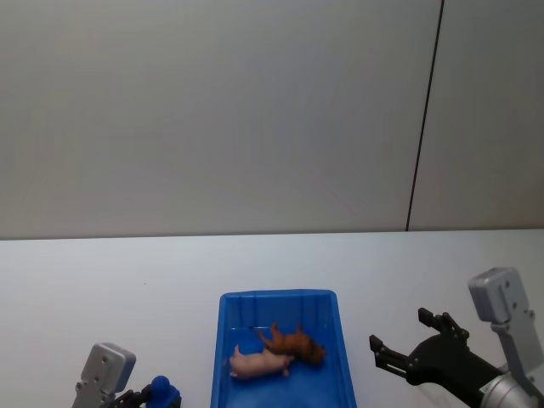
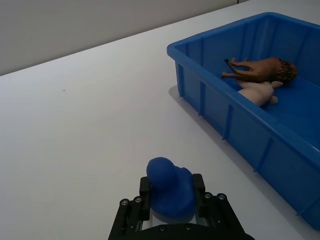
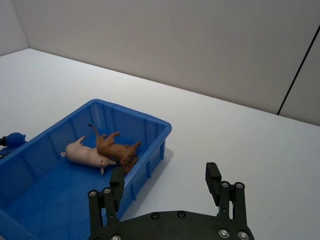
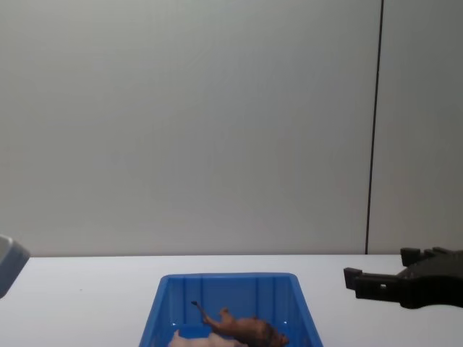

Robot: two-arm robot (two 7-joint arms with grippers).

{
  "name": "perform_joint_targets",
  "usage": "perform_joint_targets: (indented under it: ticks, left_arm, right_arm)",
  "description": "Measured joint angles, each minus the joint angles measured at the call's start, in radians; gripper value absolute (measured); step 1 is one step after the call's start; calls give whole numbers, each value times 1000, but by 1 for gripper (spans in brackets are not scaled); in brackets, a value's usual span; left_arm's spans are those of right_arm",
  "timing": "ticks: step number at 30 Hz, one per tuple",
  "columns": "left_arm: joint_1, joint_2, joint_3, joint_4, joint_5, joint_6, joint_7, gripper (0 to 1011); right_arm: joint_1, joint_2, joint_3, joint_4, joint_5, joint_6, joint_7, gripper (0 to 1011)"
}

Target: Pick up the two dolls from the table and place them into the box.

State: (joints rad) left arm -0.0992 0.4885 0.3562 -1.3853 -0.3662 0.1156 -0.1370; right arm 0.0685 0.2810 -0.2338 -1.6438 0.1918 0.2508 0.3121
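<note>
Both dolls lie inside the blue box [image 1: 279,295], which stands on the white table [image 1: 102,289]. The pale pink doll [image 1: 259,364] rests on its side, touching the reddish-brown doll [image 1: 296,343] just behind it. My left wrist view shows the brown doll [image 2: 260,68] and the pink doll [image 2: 257,93] behind the box's near rim [image 2: 225,89]. My left gripper [image 1: 157,395] sits low to the left of the box, shut on a small blue toy [image 2: 170,192]. Right of the box, my right gripper [image 1: 398,330] is open and holds nothing, its fingers [image 3: 117,180] above bare table.
Bare white tabletop stretches left of the box [image 2: 75,125] and right of it [image 3: 240,135]. A plain grey wall with a dark vertical seam [image 1: 425,119] rises behind the table's far edge.
</note>
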Motion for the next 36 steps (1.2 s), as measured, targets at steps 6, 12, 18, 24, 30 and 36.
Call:
perform_joint_targets:
  ticks: [6, 12, 18, 24, 30, 36]
  left_arm:
    - [-15, -6, -3, 5, 19, -14, -5, 468]
    - [-28, -7, -12, -23, 43, -29, 2, 416]
    - [-41, -8, -19, -63, 76, -33, 13, 381]
    - [-65, -16, -22, -116, 125, -33, 16, 351]
    - [-90, -36, -19, -137, 151, -41, -3, 312]
    - [-116, -68, -3, -136, 162, -56, -39, 277]
  right_arm:
    - [0, 0, 0, 0, 0, 0, 0, 1001]
    - [0, 0, 0, 0, 0, 0, 0, 1001]
    - [0, 0, 0, 0, 0, 0, 0, 1001]
    - [0, 0, 0, 0, 0, 0, 0, 1001]
    - [0, 0, 0, 0, 0, 0, 0, 1001]
    - [0, 0, 0, 0, 0, 0, 0, 1001]
